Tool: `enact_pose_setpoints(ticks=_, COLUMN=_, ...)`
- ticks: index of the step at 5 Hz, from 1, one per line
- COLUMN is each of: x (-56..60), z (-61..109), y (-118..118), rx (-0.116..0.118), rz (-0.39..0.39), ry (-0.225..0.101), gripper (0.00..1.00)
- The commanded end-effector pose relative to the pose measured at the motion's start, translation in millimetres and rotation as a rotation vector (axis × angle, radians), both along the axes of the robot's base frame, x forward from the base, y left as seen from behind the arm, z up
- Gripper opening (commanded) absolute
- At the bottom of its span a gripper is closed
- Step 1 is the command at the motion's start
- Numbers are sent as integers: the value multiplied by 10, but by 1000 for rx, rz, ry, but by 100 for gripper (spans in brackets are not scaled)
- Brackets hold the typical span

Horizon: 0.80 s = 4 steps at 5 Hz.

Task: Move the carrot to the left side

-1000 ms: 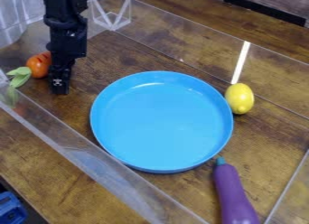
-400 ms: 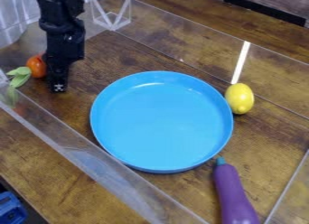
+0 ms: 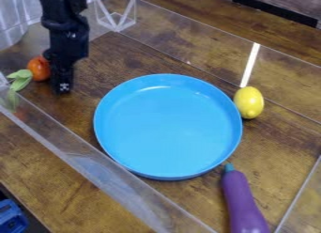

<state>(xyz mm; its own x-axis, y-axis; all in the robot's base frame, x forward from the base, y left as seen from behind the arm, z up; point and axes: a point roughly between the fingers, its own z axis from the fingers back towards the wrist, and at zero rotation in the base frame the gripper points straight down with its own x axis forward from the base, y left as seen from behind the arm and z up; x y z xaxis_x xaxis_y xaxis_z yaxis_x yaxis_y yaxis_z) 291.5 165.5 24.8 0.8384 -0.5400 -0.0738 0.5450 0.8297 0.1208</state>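
Note:
The carrot, a small orange toy with a pale green leafy top, lies on the wooden table at the far left, by the clear wall. My gripper points straight down right beside it, on its right, low over the table. The dark fingers read as one narrow block with no gap showing. The arm hides the carrot's right end, so I cannot tell whether the fingers touch it.
A large blue plate fills the middle of the table. A yellow lemon lies at its right rim and a purple eggplant at the front right. Clear plastic walls fence the table's left and front.
The gripper's fingers have closed up and the wrist has rolled slightly. The carrot sits in the same place as before.

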Motion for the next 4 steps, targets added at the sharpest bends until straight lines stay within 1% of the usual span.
enact_pose_setpoints(ticks=1, x=30, z=203, y=28, rx=20, rz=27, ry=-75, gripper=0)
enact_pose_setpoints(ticks=2, x=-18, z=223, y=-20, rx=17, rz=41, ry=-96, gripper=100)
enact_pose_setpoints(ticks=3, x=-2, z=176, y=-63, rx=14, rz=100, ry=-110, gripper=100)
enact_pose_setpoints(ticks=4, x=29, z=151, y=-104, rx=20, rz=149, ry=-120, gripper=0)
